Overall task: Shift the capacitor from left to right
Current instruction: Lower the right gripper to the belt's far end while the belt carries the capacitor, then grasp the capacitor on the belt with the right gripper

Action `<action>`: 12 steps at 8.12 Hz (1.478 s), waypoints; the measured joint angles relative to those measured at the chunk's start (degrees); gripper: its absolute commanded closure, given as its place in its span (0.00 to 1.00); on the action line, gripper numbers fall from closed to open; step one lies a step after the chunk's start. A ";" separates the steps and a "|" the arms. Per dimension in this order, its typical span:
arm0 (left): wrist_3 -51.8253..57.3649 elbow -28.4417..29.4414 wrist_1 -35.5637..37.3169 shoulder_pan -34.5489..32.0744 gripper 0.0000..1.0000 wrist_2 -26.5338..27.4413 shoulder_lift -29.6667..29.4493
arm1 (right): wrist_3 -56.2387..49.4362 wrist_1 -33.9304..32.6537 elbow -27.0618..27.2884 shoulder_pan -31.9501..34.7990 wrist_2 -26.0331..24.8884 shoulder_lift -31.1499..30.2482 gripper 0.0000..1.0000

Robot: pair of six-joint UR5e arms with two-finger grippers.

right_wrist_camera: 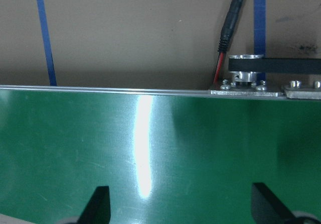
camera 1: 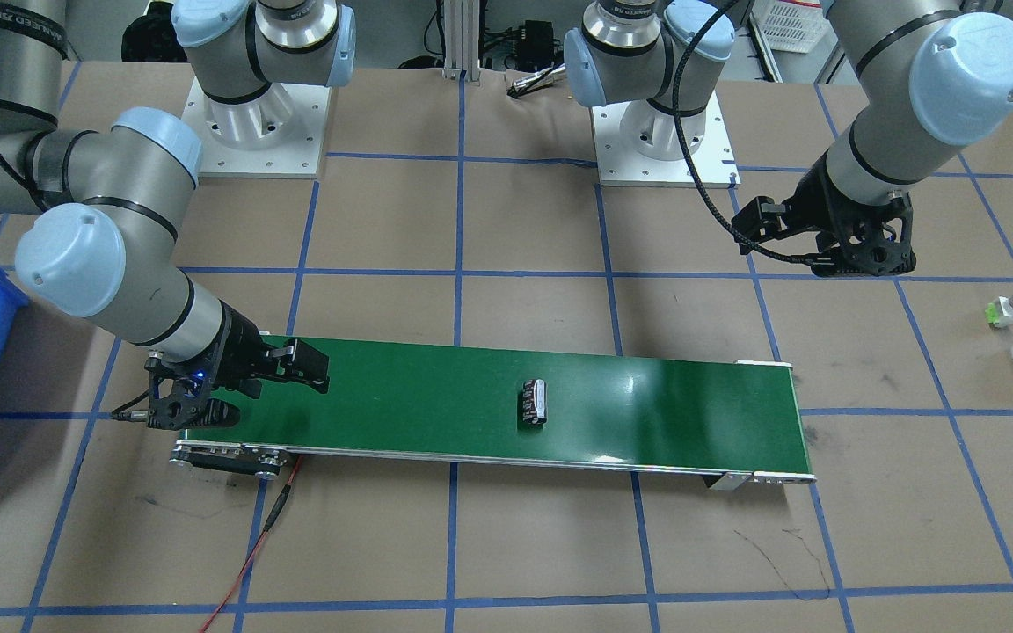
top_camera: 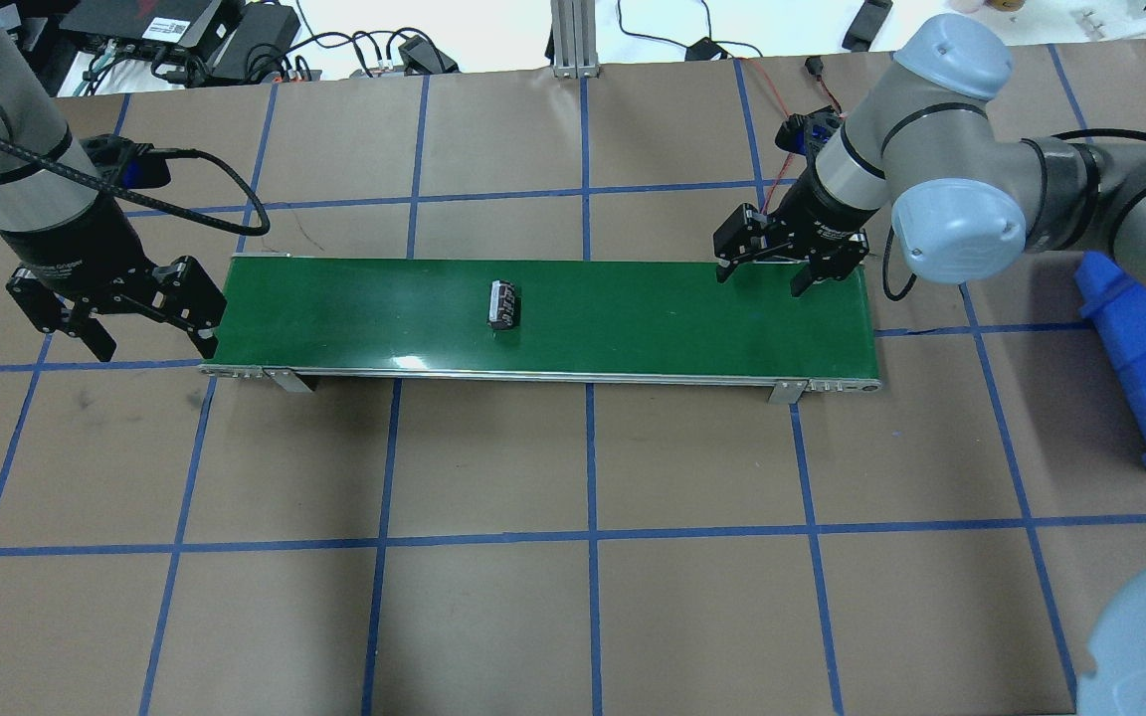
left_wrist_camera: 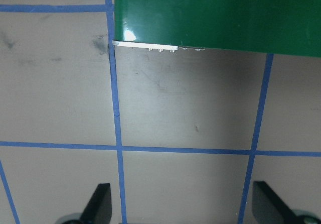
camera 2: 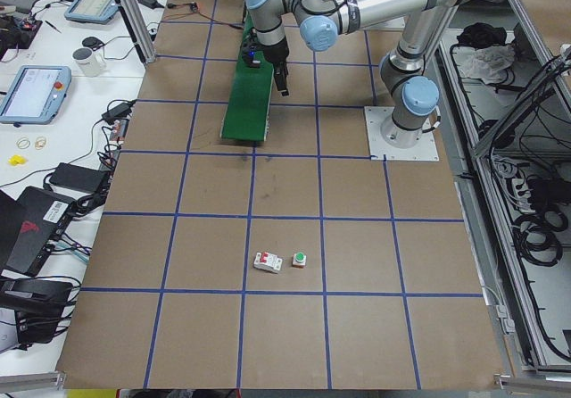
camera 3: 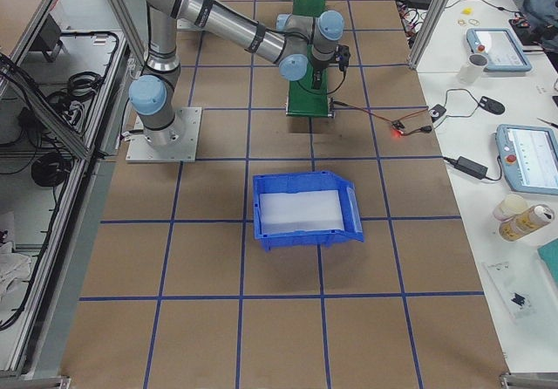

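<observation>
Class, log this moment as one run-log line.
small dark cylindrical capacitor: lying mid green conveyor belt | left gripper: open, beside belt's end | right gripper: open, over belt's other end

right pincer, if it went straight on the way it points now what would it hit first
Most likely the green conveyor belt: the right pincer points down, open, with bare belt under it near the belt's end. The capacitor lies mid-belt, off that line.
</observation>
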 measured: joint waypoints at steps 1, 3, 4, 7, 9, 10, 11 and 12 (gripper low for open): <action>-0.04 -0.05 -0.04 0.01 0.00 0.20 0.52 | -0.05 0.00 0.18 -0.06 0.04 -0.02 0.00; -0.05 -0.41 -0.04 0.02 0.00 0.35 0.99 | -0.08 0.00 0.29 -0.09 -0.19 -0.08 0.00; -0.04 -0.38 -0.02 0.03 0.00 0.42 1.09 | -0.08 0.00 0.35 -0.10 -0.21 -0.09 0.01; -0.02 0.10 0.05 0.23 0.00 2.44 1.12 | 0.57 -0.05 0.93 0.06 0.30 -0.15 0.01; 0.00 0.17 0.09 0.28 0.00 3.03 1.20 | 3.46 -0.27 1.14 1.00 0.40 -0.15 0.01; 0.06 0.07 0.10 0.28 0.00 3.08 1.21 | 4.12 -0.41 1.14 1.33 0.32 -0.09 0.01; 0.31 -0.25 0.10 0.28 0.00 3.06 1.23 | 4.40 -0.48 1.13 1.47 0.21 -0.07 0.01; 1.09 -0.23 0.14 0.29 0.00 3.04 1.28 | 4.51 -0.51 1.12 1.53 0.03 -0.05 0.01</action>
